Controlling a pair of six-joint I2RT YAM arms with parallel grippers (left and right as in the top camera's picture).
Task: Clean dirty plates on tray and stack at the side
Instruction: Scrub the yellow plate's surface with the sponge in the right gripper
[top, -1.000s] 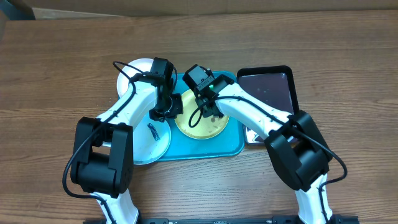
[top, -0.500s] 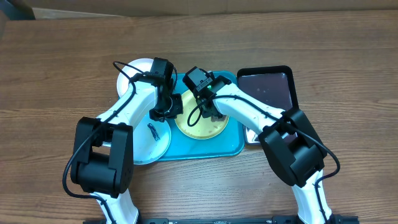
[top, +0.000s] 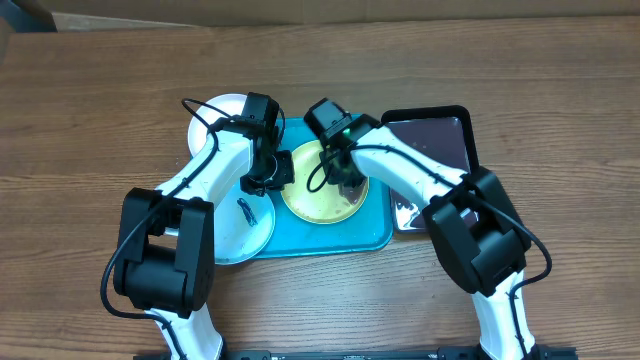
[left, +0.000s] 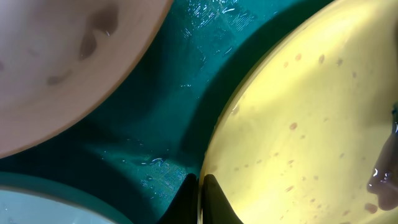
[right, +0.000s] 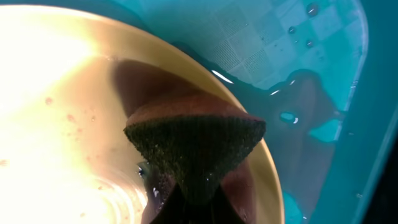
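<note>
Sponge (right: 196, 146) in right tool (right: 194, 202) rests on yellow plate (right: 56, 112).

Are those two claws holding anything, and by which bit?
The right gripper pinches a sponge by its narrow near end. The left gripper clamps the yellow plate by its rim.

Over yellow-green plate (top: 315, 206): left claw (top: 268, 179), right claw (top: 345, 180).

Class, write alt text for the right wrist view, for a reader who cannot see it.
The right claw pinches a folded sponge, its dark green scouring face showing, at the edge of a wet, round yellow plastic plate. The plate lies on a turquoise plastic tray beaded with water.
</note>
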